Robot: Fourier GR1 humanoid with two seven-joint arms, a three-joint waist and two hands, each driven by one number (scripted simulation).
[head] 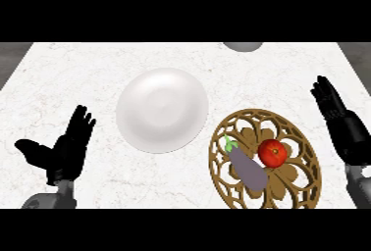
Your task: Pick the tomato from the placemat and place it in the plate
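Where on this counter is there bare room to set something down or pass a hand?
Bare counter lies behind the left hand, and between the white plate and the right hand. The plate is empty too. It's crowded on the placemat, where the tomato touches the eggplant.

I see the red tomato [273, 152] resting on the round gold openwork placemat [265, 159], slightly toward its 2 o'clock side. The white plate [162, 110] lies at the placemat's 10 o'clock, bare.
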